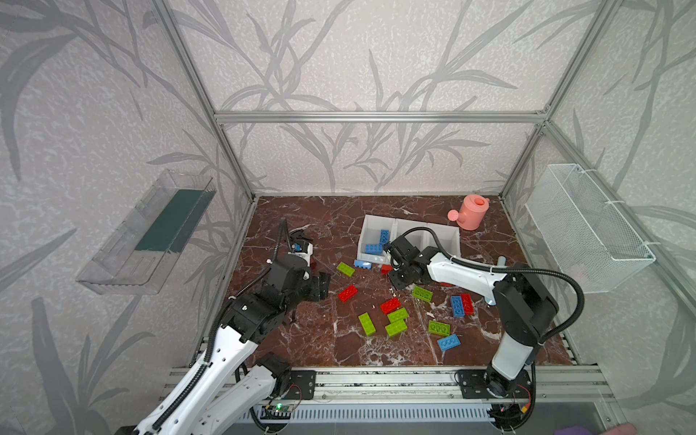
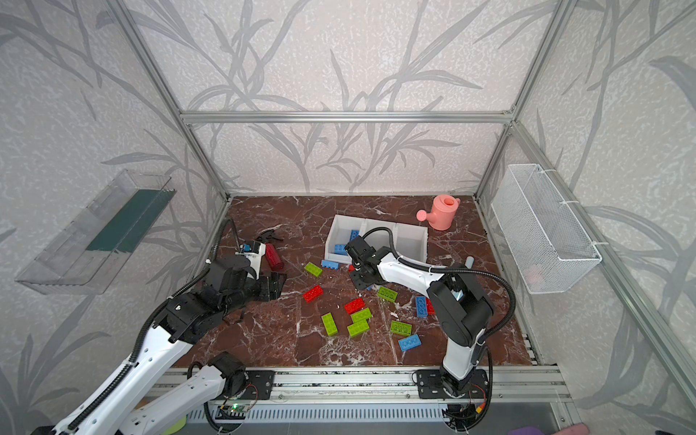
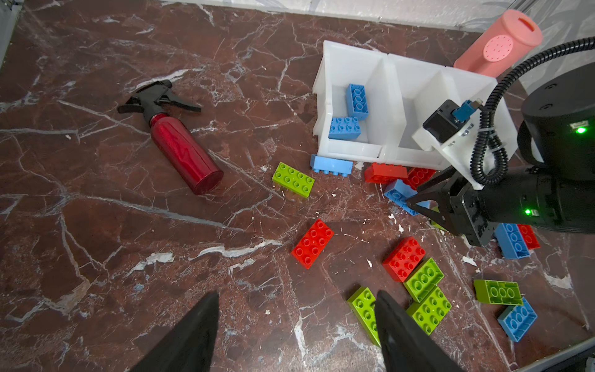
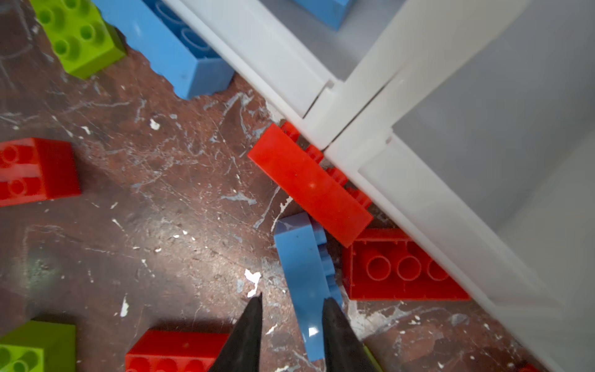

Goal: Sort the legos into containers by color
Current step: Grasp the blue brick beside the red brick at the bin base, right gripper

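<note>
Many legos (image 1: 398,315) lie loose across the bench (image 1: 320,346), red, blue and green. The left end effector (image 3: 297,293) hovers at the left, fingers apart, holding nothing. Farther, the right end effector (image 4: 291,302) straddles a blue brick (image 4: 299,267) standing on edge; whether it is clamped on it I cannot tell. Farthest, the containers (image 1: 446,241) hold two blue bricks (image 1: 373,248) in the left bin.

Two high views down over whole table (image 1: 324,339); wrist cameras lower, right nearest legos (image 4: 309,183).

Bright even light, soft shadows, sheen on marble floor (image 4: 193,251), bowed edges; right wrist view blurred
</note>
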